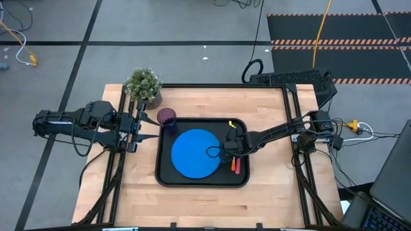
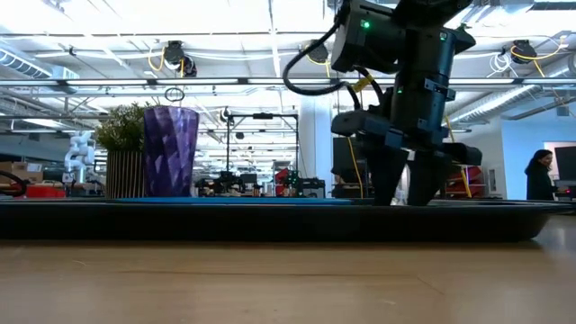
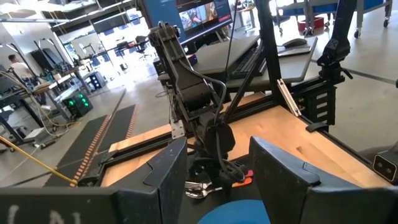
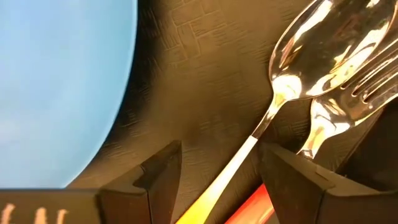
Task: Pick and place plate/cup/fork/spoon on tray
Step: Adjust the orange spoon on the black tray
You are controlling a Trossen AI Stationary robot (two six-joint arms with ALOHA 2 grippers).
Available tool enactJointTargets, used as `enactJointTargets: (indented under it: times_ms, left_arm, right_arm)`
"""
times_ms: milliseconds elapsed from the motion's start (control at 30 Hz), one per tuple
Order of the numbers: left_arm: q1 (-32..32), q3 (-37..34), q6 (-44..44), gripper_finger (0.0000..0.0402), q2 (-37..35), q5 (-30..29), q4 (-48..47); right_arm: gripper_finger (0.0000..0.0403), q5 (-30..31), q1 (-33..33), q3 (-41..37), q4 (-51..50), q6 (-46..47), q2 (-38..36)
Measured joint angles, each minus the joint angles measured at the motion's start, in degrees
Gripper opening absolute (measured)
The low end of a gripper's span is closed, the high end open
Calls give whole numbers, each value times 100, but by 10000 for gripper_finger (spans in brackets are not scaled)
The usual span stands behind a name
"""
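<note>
The black tray holds the blue plate, and the purple cup stands at its far left corner. The spoon with the orange handle and the fork lie side by side on the tray floor to the right of the plate; their handles point to the near edge. My right gripper points steeply down over them, open, one finger on each side of the spoon's handle; the fork's neck runs behind one finger. My left gripper waits open and level at the table's left edge.
A potted green plant stands on the table just beyond the cup, at the far left. Bare wood lies near the table's front edge and to the right of the tray. A person stands far off in the room.
</note>
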Motion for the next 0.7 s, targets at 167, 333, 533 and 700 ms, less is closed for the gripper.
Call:
enactJointTargets:
  times_ms: [167, 333, 533, 700]
  left_arm:
    - [0, 0, 6, 177, 0, 0, -2]
    - [0, 0, 6, 177, 0, 0, -2]
    - [0, 0, 6, 177, 0, 0, -2]
    - [0, 0, 3, 177, 0, 0, -2]
  right_arm:
    - [203, -5, 0, -4, 147, -99, -13]
    - [203, -11, 0, -9, 211, -168, -28]
    - [203, -29, -7, -9, 514, -279, -28]
    - [203, -27, -7, -11, 660, -336, -28]
